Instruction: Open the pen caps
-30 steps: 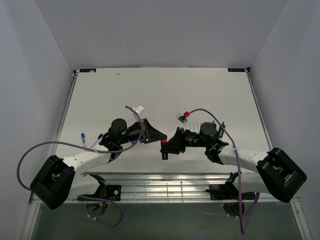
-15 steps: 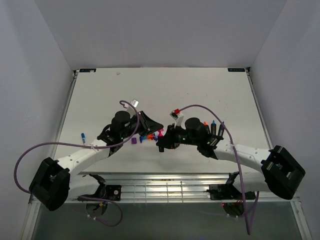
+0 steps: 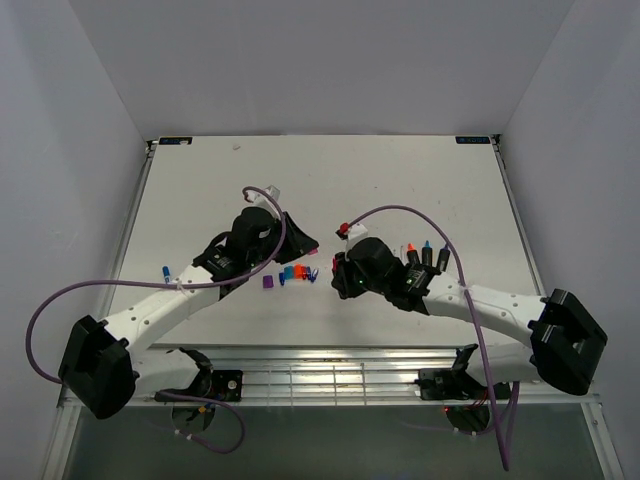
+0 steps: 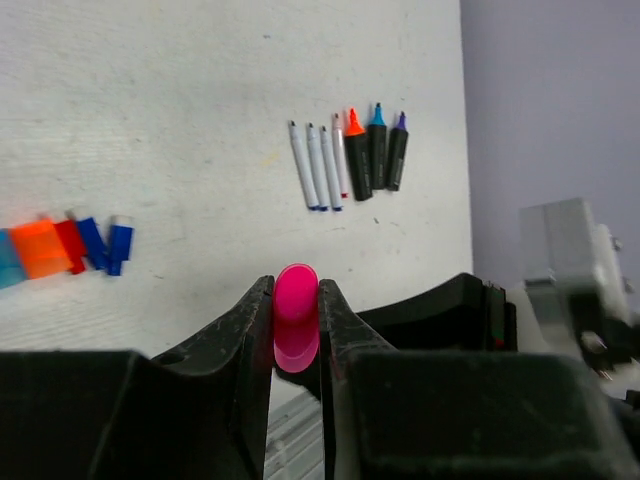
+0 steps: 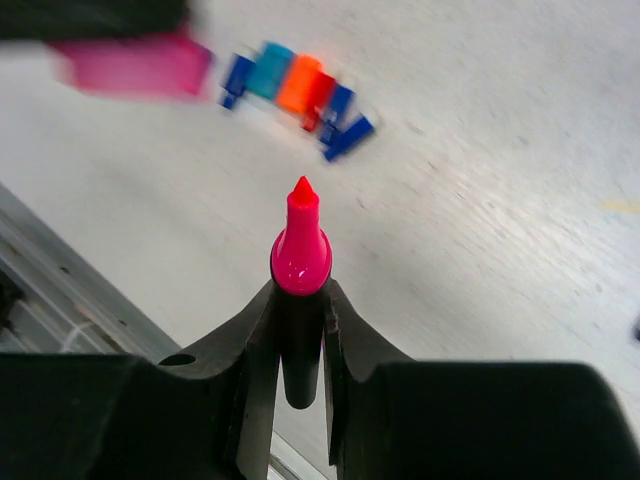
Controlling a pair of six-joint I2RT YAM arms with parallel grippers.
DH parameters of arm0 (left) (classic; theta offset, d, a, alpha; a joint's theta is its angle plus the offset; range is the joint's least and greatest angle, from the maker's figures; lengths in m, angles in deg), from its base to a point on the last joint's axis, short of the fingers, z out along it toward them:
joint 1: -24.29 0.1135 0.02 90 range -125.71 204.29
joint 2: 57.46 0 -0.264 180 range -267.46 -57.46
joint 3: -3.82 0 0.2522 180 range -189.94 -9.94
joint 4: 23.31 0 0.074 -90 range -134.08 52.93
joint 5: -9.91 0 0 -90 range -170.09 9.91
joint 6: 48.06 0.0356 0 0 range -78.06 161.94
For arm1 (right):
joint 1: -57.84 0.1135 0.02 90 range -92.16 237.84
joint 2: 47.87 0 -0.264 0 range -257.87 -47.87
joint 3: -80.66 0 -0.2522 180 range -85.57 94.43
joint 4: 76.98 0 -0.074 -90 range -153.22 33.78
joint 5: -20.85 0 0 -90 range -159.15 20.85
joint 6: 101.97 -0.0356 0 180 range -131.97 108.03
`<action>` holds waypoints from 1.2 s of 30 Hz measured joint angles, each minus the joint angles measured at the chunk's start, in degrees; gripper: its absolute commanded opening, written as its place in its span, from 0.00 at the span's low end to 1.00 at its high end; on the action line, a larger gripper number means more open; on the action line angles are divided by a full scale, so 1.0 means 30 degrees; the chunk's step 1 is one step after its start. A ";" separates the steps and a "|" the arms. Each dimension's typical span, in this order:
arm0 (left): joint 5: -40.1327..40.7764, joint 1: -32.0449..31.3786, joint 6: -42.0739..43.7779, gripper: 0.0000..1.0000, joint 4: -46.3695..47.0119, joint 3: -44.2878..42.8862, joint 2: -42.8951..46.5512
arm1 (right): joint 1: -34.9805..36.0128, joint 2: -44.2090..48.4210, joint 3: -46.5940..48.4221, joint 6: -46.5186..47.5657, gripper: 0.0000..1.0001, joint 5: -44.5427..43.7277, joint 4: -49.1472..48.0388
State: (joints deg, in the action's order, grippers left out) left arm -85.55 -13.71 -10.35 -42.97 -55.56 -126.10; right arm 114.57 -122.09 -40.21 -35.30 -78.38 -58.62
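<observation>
My left gripper (image 4: 296, 300) is shut on a magenta highlighter cap (image 4: 296, 318), held above the table. My right gripper (image 5: 300, 290) is shut on a black highlighter body whose bare magenta tip (image 5: 300, 245) sticks out. The cap in the left gripper shows blurred in the right wrist view (image 5: 135, 62), apart from that tip. Loose caps lie in a row on the table: teal, orange, red and blue ones (image 5: 300, 88), also in the left wrist view (image 4: 60, 247), plus a purple cap (image 3: 268, 282). In the top view the left gripper (image 3: 310, 246) and right gripper (image 3: 338, 272) flank this row.
Three uncapped highlighters (image 4: 375, 150) and four thin light-coloured pens (image 4: 318, 166) lie side by side right of the caps, by the right arm (image 3: 425, 255). A small blue-and-white piece (image 3: 166, 271) lies at the left. A metal grille (image 3: 330, 375) runs along the near edge.
Both arms have reached further onto the table. The grippers, close together a second ago, now stand apart. The row of loose caps between them is uncovered.
</observation>
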 measured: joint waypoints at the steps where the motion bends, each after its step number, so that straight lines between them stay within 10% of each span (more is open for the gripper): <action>1: 0.0277 0.0102 0.0525 0.00 -0.0590 -0.0299 0.0080 | -0.0313 0.0182 -0.0466 -0.0022 0.08 0.0109 0.0058; 17: 0.4707 0.4007 0.4364 0.04 -0.8488 0.1552 0.0714 | -0.9865 0.3344 -0.3155 0.1078 0.08 0.2586 0.2841; 36: 0.4583 0.4036 0.3264 0.25 -0.7089 0.3446 -0.1596 | -1.6699 0.1690 -0.0051 0.2397 0.08 -0.0087 0.6630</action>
State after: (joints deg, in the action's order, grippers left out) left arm -71.80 -1.60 -0.56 -64.23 -45.23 -130.89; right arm 64.47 -117.02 -40.36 -28.11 -78.64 -38.73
